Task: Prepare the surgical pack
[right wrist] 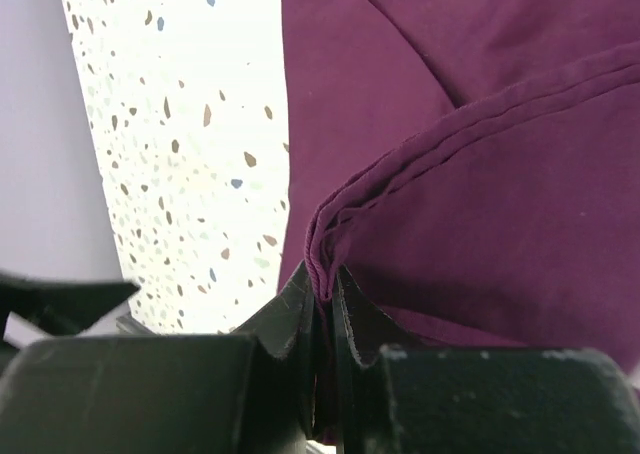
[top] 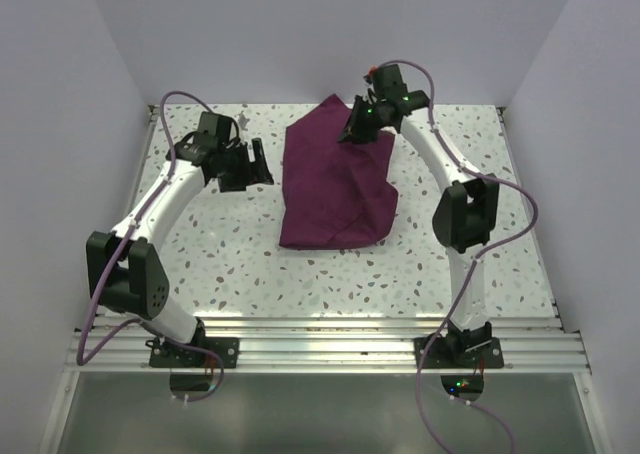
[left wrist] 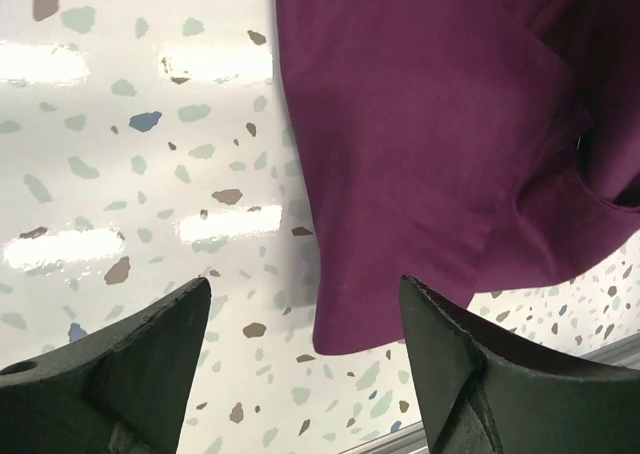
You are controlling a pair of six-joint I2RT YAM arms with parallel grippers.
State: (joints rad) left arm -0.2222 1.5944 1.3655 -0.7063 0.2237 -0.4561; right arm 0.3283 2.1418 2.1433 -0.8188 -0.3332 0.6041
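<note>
Hovering at nine o'clock of the maroon cloth, the left end effector hangs released, jaws spread wide with nothing between them. It sits near the cloth's left edge but apart from it.

Centre stage now: the cloth lies in a loose, rumpled fold on the speckled tabletop, middle of the surface and running up toward twelve o'clock. It reads as soft, light and floppy, so it will drape and sag from whatever point lifts it and probably drag its loose layers along. Hemmed edges and corners look like the best places to take hold, since a pinch there gathers fewer layers. No tray, instruments or gauze show; whether anything hides under the folds I cannot tell.

Over at one o'clock of the cloth, the right end effector is clenched on it. The wrist view shows its jaws pinching a bunched fold just by the stitched hem.

Obstacles? Little stands in the way: bare tabletop around the cloth and white walls at nine, twelve and three o'clock. The real risk, I'd judge, is the two arms crowding each other over the fabric.
</note>
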